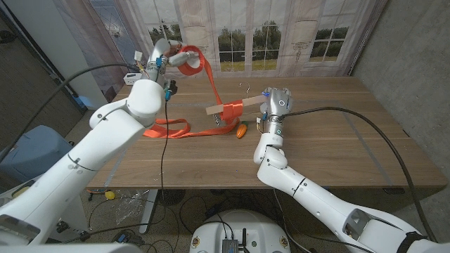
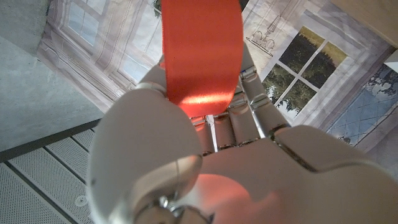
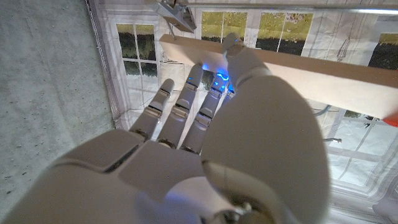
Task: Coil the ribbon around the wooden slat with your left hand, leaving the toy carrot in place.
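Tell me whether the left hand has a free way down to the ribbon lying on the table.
Probably yes. The left hand is raised, holding the ribbon up, and nothing stands between it and the slack below; the right hand holds the wooden slat off to the side.

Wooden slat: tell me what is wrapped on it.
Orange ribbon is coiled around the middle of the pale wooden slat. The right hand holds the slat's far end, covering it.

one orange ribbon, one wooden slat, one toy carrot, two robot hands, one wooden table
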Tool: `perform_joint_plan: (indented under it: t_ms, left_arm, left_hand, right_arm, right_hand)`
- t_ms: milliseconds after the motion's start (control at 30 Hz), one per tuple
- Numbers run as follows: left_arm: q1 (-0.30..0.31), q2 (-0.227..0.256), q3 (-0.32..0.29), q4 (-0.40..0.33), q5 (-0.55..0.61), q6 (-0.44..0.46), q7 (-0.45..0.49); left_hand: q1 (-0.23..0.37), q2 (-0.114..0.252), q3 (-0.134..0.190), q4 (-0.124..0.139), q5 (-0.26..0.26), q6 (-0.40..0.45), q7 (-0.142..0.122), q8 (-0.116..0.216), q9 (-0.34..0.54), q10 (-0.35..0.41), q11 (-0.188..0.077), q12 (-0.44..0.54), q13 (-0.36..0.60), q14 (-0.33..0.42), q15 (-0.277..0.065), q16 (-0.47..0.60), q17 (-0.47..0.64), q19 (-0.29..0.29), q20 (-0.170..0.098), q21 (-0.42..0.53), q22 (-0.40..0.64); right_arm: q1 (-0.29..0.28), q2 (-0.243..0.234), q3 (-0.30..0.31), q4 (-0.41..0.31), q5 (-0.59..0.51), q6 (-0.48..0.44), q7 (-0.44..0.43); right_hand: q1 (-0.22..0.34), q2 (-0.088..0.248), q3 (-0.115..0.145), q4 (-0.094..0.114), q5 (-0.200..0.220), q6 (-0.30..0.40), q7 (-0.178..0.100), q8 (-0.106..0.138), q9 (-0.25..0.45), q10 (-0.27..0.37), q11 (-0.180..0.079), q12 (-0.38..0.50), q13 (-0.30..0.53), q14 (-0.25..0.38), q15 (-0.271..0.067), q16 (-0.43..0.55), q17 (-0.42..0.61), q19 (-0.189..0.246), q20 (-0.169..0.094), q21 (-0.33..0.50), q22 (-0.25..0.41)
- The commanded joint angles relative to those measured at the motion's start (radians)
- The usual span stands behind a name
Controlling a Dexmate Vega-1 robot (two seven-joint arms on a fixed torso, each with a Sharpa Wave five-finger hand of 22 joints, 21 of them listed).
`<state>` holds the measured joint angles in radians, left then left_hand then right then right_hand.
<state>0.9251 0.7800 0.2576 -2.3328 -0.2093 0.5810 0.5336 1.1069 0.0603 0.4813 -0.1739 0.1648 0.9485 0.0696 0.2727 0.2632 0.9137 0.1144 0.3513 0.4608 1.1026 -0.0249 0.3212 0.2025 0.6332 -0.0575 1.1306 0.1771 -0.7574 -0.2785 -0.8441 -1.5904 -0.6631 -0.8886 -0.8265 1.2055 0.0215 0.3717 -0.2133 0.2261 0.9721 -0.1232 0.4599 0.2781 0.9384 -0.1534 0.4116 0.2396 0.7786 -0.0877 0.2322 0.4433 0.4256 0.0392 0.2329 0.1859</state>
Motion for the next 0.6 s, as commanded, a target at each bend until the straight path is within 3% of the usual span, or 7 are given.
perform_joint_plan:
  t_ms: [33, 200, 600]
  left_arm:
    - [0.052, 0.016, -0.004, -0.01, 0.02, 0.058, -0.002]
    - [0.066, 0.043, 0.017, -0.024, 0.072, 0.122, 0.023]
    - [0.072, 0.076, 0.047, -0.032, 0.117, 0.225, 0.011]
  left_hand:
    - [0.05, 0.061, 0.025, 0.012, 0.005, 0.084, -0.01, 0.004, 0.0, 0.232, -0.227, -0.003, 0.002, 0.174, -0.195, 0.001, 0.003, -0.006, -0.074, 0.009, 0.0]
    - [0.05, 0.06, 0.025, 0.011, 0.005, 0.085, -0.009, 0.001, -0.002, 0.233, -0.226, -0.008, -0.004, 0.173, -0.195, 0.0, 0.003, -0.005, -0.074, 0.01, 0.0]
    - [0.05, 0.057, 0.026, 0.01, 0.007, 0.083, -0.007, -0.006, -0.007, 0.236, -0.224, -0.015, -0.01, 0.173, -0.194, -0.001, 0.003, -0.006, -0.072, 0.011, 0.0]
  right_arm:
    - [0.076, -0.031, -0.102, -0.012, 0.014, -0.138, 0.153]
    - [0.099, -0.05, -0.127, -0.051, 0.05, -0.171, 0.246]
    - [0.159, -0.072, -0.204, -0.064, 0.084, -0.23, 0.352]
  right_hand:
    - [-0.017, 0.037, 0.061, 0.051, -0.001, 0.079, 0.071, 0.002, 0.003, 0.089, 0.076, 0.182, 0.092, 0.01, -0.093, 0.001, 0.003, 0.006, -0.002, 0.007, 0.003]
    - [-0.017, 0.035, 0.065, 0.05, -0.003, 0.08, 0.074, 0.001, 0.0, 0.093, 0.08, 0.181, 0.088, 0.011, -0.092, -0.002, -0.001, 0.008, 0.002, 0.007, 0.003]
    - [-0.019, 0.034, 0.066, 0.051, -0.012, 0.078, 0.084, -0.003, -0.004, 0.09, 0.085, 0.176, 0.081, 0.011, -0.083, 0.001, 0.005, 0.022, 0.012, 0.012, 0.002]
